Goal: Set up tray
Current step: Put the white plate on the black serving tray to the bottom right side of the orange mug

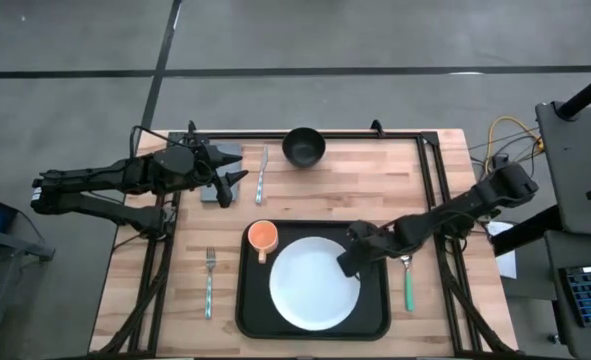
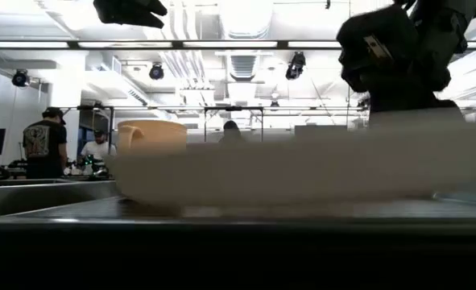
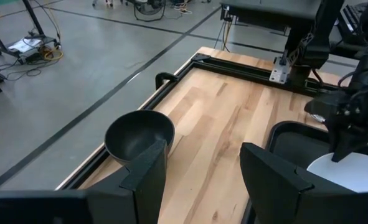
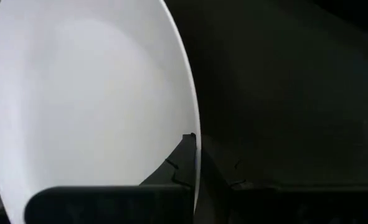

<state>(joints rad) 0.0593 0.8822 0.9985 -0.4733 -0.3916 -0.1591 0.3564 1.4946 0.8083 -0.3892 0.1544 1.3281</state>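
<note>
The tray (image 1: 312, 324) is seen in the lower centre of the high view, lying flat on the wooden worktop (image 1: 375, 180) with its long axis running left to right across the frame, parallel to the near edge of the worktop. A white plate (image 1: 313, 283) is carried on the tray's middle to right part, and an orange cup (image 1: 263, 236) is stood in the tray's upper left corner, just beside the plate. The right pincer (image 1: 350, 262) is placed at the plate's upper right rim, over the tray; its fingers are drawn fully together, and in the right wrist view the plate's edge (image 4: 193, 112) is seen running down between the fingertips, so the rim is gripped. The left pincer (image 1: 231, 168) is held in the upper left of the high view, above a small grey napkin (image 1: 216, 193); its fingers (image 3: 150, 171) are about half open with nothing between them. A black bowl (image 1: 303, 146) is set at the upper centre of the worktop, and is also seen just beyond the left fingers in the left wrist view. A knife (image 1: 261, 176) is laid between napkin and bowl. A fork (image 1: 209, 282) lies left of the tray, and a green-handled utensil (image 1: 408, 283) lies right of it, both pointing up and down the frame, across the tray's long axis.
</note>
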